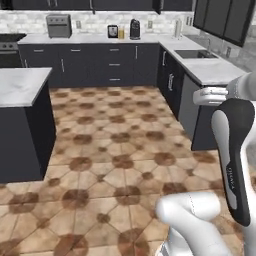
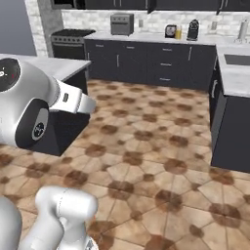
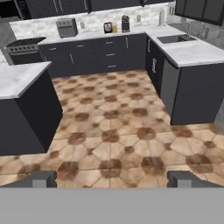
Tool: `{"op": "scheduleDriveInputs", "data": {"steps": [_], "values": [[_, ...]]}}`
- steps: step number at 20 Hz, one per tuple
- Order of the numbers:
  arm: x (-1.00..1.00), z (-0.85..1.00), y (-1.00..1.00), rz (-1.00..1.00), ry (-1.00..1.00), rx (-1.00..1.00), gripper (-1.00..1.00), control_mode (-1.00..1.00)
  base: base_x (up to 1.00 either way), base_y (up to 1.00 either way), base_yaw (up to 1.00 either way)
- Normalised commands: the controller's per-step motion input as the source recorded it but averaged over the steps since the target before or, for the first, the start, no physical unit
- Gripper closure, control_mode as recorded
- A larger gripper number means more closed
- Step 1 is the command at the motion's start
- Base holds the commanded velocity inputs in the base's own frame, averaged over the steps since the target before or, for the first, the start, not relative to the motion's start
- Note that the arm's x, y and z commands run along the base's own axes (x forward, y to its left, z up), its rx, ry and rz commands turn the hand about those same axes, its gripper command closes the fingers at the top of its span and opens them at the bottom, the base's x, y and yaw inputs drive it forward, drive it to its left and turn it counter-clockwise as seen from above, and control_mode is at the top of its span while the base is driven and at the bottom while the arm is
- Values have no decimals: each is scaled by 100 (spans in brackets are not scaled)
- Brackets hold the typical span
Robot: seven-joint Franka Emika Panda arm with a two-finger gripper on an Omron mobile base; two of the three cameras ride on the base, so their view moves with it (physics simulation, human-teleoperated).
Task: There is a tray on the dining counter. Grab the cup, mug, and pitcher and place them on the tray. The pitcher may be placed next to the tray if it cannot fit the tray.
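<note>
Dining counter (image 1: 22,86) is seen at the near left of the left base view, its marble top on a dark base, while a small yellowish vessel (image 1: 121,33) stands on the far worktop between a dark box and a coffee machine (image 1: 134,29). It is too small for the cup to be told from the pitcher, so a wrong target could be chosen if an approach were made on colour alone. The arm is raised well short of the corner of the sink counter (image 1: 212,70) on the right, and that corner could be struck if the base were driven forward carelessly. In the right base view the same vessel (image 2: 178,32) is found far off beyond a wide stretch of tiled floor, with the dining counter (image 2: 53,66) just behind the arm's elbow, where it could be clipped in a swing. In the hand view the gripper (image 3: 113,179) is held fully open with nothing between its fingertips (image 3: 43,179). The vessel (image 3: 114,28) lies far ahead, well out of reach, so a grasp tried before driving closer would be expected to miss.
</note>
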Motion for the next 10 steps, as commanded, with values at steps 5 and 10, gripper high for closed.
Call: {"op": "scheduleDriveInputs", "data": {"steps": [5,10], "values": [[0,0,0,0,0,0,-100,100,100,32,-9],[0,0,0,0,0,0,-100,100,100,34,-11]]}}
